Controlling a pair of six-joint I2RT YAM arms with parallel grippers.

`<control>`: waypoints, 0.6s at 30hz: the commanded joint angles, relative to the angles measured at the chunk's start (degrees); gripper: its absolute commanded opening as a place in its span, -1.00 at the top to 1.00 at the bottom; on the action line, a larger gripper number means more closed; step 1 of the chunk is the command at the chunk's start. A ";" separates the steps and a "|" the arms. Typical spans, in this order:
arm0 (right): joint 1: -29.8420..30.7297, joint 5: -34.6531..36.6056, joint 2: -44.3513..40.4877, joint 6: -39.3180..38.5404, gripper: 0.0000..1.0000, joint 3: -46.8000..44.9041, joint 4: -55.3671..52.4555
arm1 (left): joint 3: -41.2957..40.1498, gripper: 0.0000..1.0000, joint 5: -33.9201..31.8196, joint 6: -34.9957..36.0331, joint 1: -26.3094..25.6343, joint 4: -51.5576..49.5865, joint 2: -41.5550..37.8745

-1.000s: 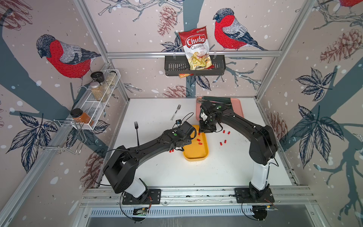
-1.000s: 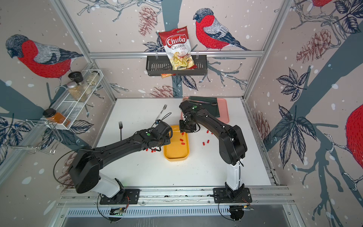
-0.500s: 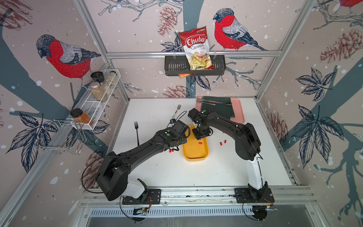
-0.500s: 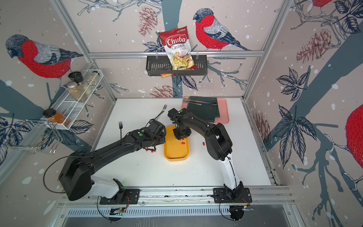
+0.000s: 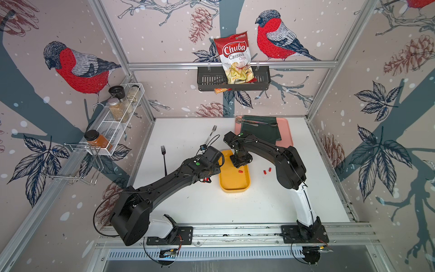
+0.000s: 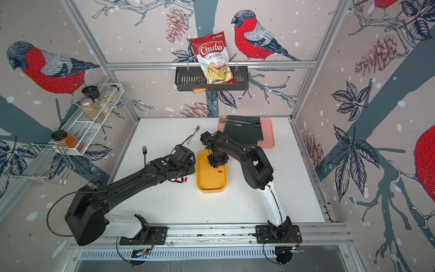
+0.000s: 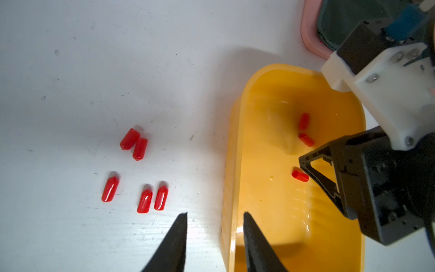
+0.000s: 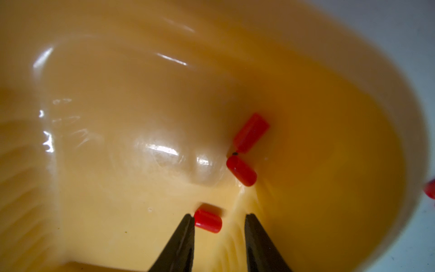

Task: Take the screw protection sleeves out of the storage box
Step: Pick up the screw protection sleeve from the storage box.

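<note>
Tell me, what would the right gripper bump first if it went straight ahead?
The right gripper would probably hit the red sleeve by its open fingertips, then the storage box floor; depth unclear.

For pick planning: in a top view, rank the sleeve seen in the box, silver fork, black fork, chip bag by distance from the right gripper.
1. Sleeve: in box, beside right gripper.
2. Silver fork: farther back.
3. Black fork: left.
4. Chip bag: back wall.

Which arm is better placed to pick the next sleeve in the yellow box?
Right arm: its open jaws hang inside the storage box, a sleeve between them; the left arm's straddle the rim.
</note>
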 commanded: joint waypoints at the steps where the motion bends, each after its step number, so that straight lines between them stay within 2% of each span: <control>1: 0.12 2.55 0.68 0.08 0.19 1.62 -1.26 | -0.12 0.19 0.27 0.72 0.24 0.81 0.04; 12: 0.01 6.76 3.11 0.34 0.20 3.59 -1.30 | -0.58 0.20 0.71 0.72 0.33 1.26 0.21; 18: -0.23 6.65 4.33 0.25 0.22 4.67 -0.79 | -0.36 0.21 0.88 1.07 0.36 1.18 0.49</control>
